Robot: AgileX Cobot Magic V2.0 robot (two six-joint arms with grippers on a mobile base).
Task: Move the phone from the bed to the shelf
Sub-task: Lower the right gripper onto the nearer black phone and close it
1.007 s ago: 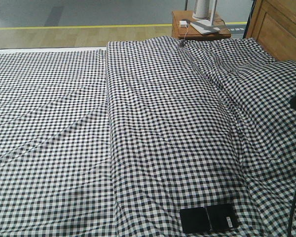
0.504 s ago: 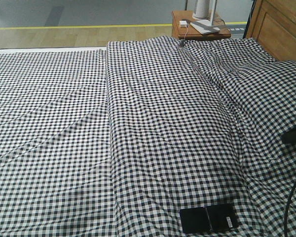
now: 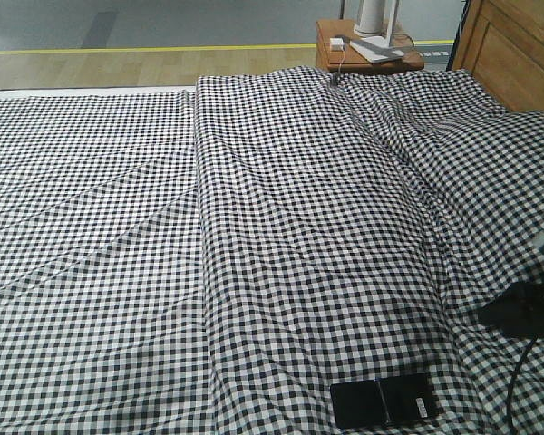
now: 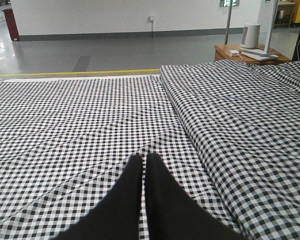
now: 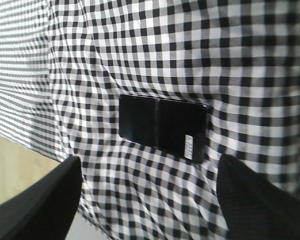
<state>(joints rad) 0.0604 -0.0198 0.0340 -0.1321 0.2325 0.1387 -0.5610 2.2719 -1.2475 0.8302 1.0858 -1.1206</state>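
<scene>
phone [image 3: 383, 401] flat on bed [image 3: 290, 227], right gripper [image 5: 149, 167] nearby — spread wide

Wooden nightstand [image 3: 326, 56], white cylinder [image 3: 370, 14] atop

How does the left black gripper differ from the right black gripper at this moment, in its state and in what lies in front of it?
The left black gripper has its two fingers pressed almost together; the right black gripper has its fingers spread wide. The left one faces only black-and-white checked bedding; the right one looks down on the slim glossy black phone, which shows between its fingers. Both are black, and neither holds anything.
</scene>
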